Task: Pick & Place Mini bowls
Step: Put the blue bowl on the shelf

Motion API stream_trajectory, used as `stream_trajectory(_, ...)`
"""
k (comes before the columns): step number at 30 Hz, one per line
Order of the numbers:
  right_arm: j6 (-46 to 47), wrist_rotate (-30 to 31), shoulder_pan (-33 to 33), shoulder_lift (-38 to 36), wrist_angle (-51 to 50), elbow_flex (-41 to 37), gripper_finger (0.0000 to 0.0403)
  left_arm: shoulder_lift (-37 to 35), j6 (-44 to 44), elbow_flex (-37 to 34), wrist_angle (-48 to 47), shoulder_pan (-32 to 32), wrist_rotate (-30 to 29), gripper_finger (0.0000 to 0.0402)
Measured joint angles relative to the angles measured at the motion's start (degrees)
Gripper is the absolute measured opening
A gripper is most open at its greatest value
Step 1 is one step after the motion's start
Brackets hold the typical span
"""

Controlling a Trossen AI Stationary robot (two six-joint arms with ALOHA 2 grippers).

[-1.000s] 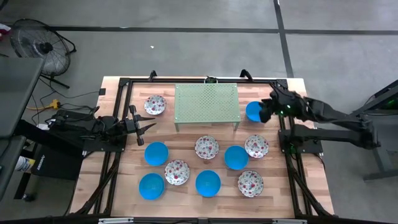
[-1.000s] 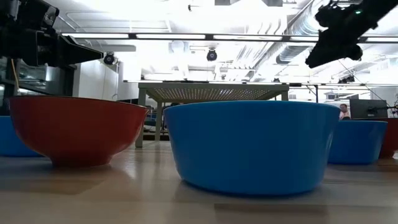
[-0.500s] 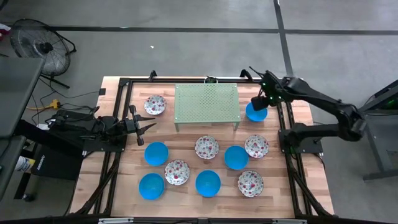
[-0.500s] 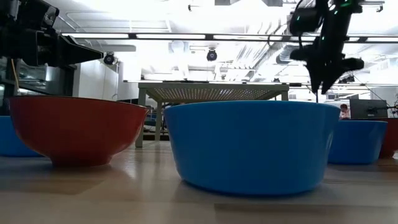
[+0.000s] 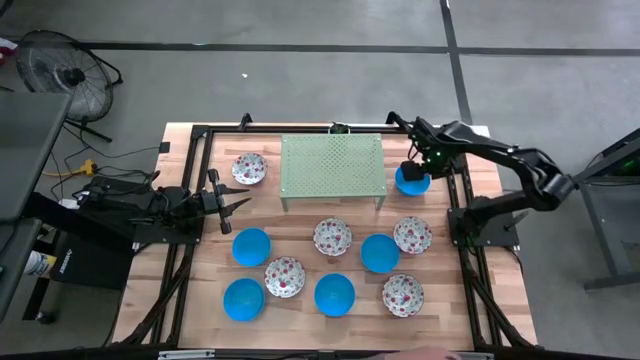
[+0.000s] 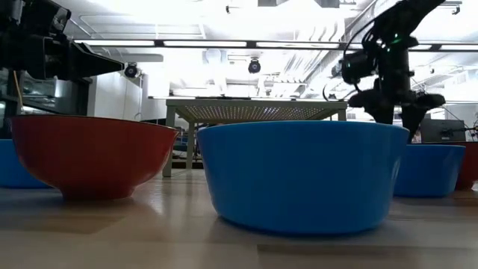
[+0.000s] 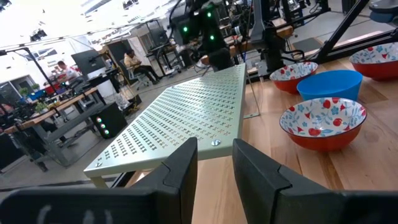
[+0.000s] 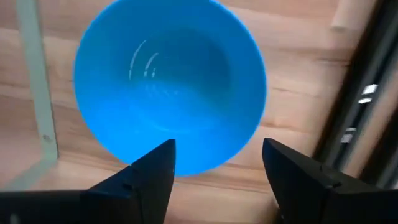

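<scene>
Table: right gripper point(image 8: 214, 163) above blue bowl point(image 8: 169, 87).

High cam sits overhead, straight down, covers the whole table point(image 5: 200, 300) and both arms. Low cam is at tabletop level, very close behind a blue bowl point(image 6: 302, 175), facing the room. Left wrist cam looks level across the green stand point(image 7: 186, 118); high and low also catch that stand. Right wrist cam points straight down, close over another blue bowl point(image 8: 169, 87), also visible from overhead.
</scene>
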Motion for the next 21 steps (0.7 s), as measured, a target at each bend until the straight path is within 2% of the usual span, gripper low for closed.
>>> stream_trajectory(16,1.40,0.38,-5.51,0.67,8.57,-7.64,0.0186,0.00,0.01,0.00,0.00,0.01,0.00,0.0097)
stream_trajectory(21,1.40,0.71,-6.35,0.67,9.11,-8.13,0.0162,0.00,-0.01,0.01,0.00,-0.01,0.00,0.0097)
